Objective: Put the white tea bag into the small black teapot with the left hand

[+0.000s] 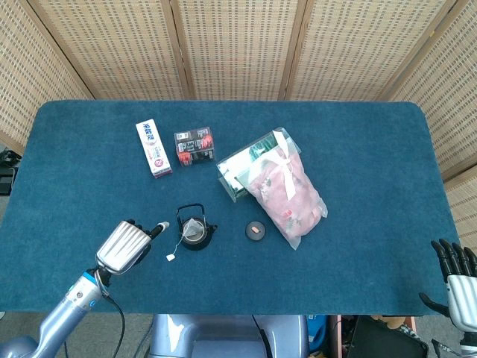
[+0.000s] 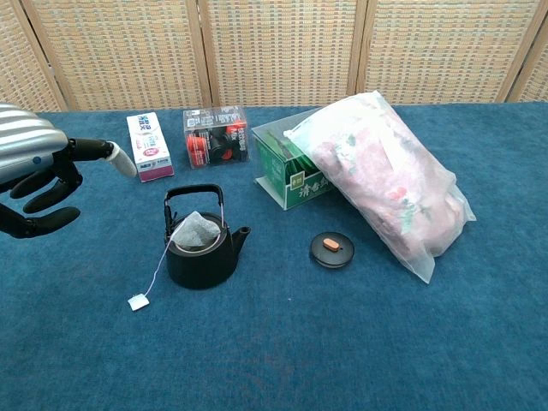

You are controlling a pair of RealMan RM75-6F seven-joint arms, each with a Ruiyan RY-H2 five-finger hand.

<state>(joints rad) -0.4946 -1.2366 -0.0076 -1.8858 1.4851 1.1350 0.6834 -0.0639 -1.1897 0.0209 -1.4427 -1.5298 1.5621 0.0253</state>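
The small black teapot (image 1: 195, 237) (image 2: 202, 259) stands lidless on the blue table, left of centre. The white tea bag (image 1: 194, 226) (image 2: 196, 229) sits in its opening. Its string runs over the rim down to the paper tag (image 1: 171, 258) (image 2: 137, 301), which lies on the cloth. My left hand (image 1: 127, 246) (image 2: 34, 175) hovers left of the pot, apart from it and holding nothing. Most of its fingers are curled in and one points toward the pot. My right hand (image 1: 455, 280) shows at the bottom right corner of the head view, fingers apart and empty.
The teapot's round lid (image 1: 256, 230) (image 2: 331, 249) lies right of the pot. Behind it are a green box (image 1: 237, 173) (image 2: 295, 171) under a pink plastic bag (image 1: 287, 190) (image 2: 385, 175), a dark small box (image 1: 194, 146) (image 2: 214, 137) and a white carton (image 1: 153, 148) (image 2: 149, 146).
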